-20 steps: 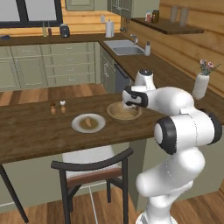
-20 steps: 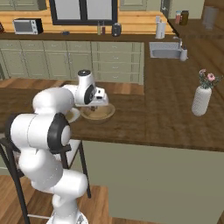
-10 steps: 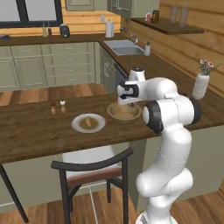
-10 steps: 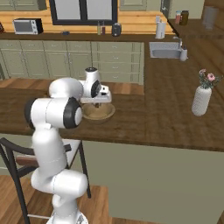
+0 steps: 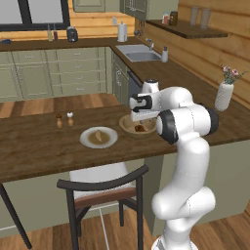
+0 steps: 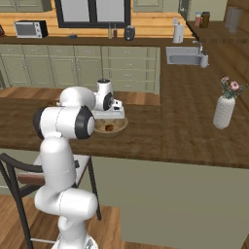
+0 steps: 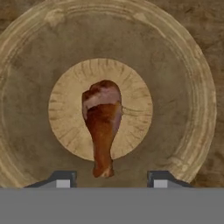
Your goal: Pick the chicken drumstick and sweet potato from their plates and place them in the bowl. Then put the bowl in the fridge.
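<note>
Hovering above the bowl [image 7: 192, 65], the gripper [image 7: 108, 179] has its fingertips [image 7: 62, 179] spread wide apart at the bottom of the hand view, holding and touching nothing. Between and beyond them the chicken drumstick [image 7: 103, 124] lies free on the bowl's floor, thick end toward the top of the frame. So the first item looks delivered. The sweet potato [image 5: 98, 135] sits on its plate [image 5: 99, 138], left of centre in the left base view; it and the fridge step remain.

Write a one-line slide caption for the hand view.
Open pincer poised above the chicken drumstick, which lies in the middle of the wooden bowl.
</note>
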Available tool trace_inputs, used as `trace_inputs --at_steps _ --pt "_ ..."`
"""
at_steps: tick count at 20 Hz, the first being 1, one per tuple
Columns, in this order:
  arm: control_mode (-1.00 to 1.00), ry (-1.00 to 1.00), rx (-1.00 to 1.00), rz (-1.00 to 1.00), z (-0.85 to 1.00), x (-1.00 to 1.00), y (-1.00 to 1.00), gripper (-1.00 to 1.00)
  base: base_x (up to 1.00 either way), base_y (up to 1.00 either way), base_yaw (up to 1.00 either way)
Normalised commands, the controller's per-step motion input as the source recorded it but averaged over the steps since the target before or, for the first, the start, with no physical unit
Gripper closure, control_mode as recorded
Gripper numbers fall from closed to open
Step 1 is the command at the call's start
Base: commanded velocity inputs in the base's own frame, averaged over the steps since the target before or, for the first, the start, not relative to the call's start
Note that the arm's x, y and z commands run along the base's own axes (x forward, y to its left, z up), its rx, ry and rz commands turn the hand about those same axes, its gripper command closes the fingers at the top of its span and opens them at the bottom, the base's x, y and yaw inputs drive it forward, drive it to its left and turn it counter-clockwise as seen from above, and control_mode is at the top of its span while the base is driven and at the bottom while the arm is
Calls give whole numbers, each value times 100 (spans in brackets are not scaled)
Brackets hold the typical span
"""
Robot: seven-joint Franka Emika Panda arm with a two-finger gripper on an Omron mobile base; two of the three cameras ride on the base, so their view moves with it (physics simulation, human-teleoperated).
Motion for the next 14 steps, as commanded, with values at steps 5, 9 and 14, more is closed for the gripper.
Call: trace_inputs --at_steps 5,9,14 --pt "-100 0 -1 0 10 9 0 -100 0 0 0" --pt "-100 0 -15 0 54 -5 54 -100 0 0 0" --pt "-100 -1 -1 0 40 -36 100 -100 0 0 0"
